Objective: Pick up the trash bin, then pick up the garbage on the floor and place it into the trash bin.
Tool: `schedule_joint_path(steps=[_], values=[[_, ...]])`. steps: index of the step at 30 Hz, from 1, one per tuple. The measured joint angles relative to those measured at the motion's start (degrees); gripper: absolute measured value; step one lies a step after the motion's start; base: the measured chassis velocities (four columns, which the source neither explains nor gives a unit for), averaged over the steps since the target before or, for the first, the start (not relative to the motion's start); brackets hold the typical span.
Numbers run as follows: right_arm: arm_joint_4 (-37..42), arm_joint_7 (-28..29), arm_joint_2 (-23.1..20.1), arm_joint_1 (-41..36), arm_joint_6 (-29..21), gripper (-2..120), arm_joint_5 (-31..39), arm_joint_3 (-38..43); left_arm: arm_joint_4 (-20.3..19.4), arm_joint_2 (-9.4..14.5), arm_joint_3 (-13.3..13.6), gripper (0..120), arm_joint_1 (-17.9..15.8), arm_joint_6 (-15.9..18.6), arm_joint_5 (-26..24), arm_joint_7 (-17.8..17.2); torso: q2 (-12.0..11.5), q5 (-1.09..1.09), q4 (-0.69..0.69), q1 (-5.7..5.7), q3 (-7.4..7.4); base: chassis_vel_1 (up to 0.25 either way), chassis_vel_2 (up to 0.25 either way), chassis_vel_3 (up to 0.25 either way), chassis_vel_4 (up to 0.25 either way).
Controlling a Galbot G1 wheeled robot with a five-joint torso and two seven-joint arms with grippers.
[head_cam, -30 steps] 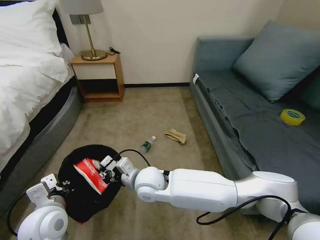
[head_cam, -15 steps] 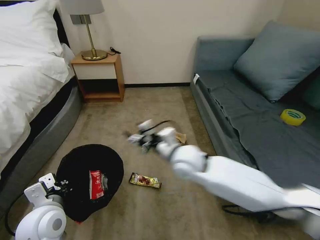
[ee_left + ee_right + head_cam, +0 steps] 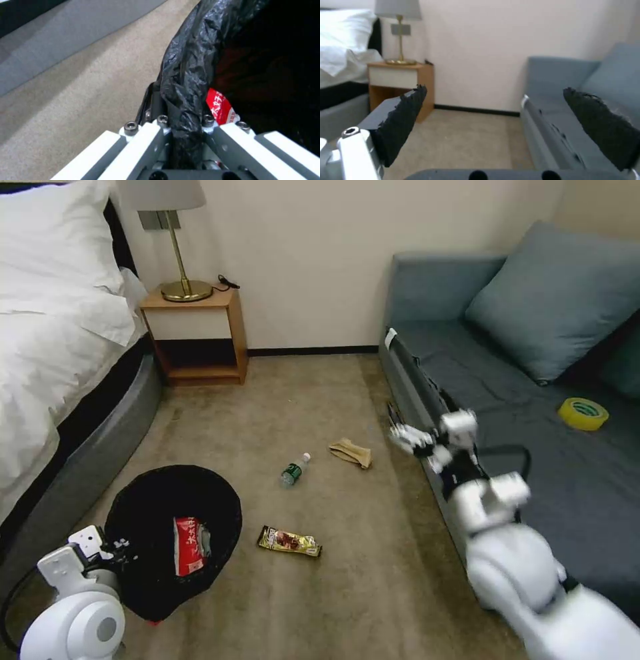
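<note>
The black trash bin (image 3: 167, 493) hangs tilted at the lower left, and my left gripper (image 3: 115, 551) is shut on its lined rim (image 3: 186, 82). A red-white snack packet (image 3: 189, 545) lies inside it (image 3: 220, 107). On the carpet lie a gold-brown candy wrapper (image 3: 289, 541), a small clear bottle (image 3: 295, 469) with a green label, and crumpled tan paper (image 3: 351, 452). My right gripper (image 3: 427, 440) is raised by the sofa's front edge, to the right of the paper. Its black pads (image 3: 403, 120) stand wide apart with nothing between them.
A bed (image 3: 60, 353) runs along the left. A wooden nightstand (image 3: 197, 337) with a lamp stands at the back wall. The grey sofa (image 3: 533, 447) on the right carries a cushion and a yellow tape roll (image 3: 583, 413). Open carpet lies between them.
My right gripper let the red-white packet go into the bin, then swung right across the floor to the sofa's edge. The candy wrapper that the arm hid now shows.
</note>
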Motion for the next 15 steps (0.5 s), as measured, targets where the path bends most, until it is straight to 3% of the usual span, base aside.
schedule_joint_path(steps=[5,15], values=[[-0.3,0.0,3.4,-2.3,0.4,100,-4.8,-1.7,-0.2,0.2,-0.5,1,0.0,0.0,-0.3,0.0,0.0,0.00,0.02,0.00,0.01,0.000,0.000,0.000,0.000],[-1.5,-0.7,3.2,-1.6,0.8,100,-5.1,-3.1,-0.5,0.2,-0.9,1,0.0,0.0,-0.8,0.0,0.0,0.00,0.02,0.00,0.01,0.000,0.000,0.000,0.000]])
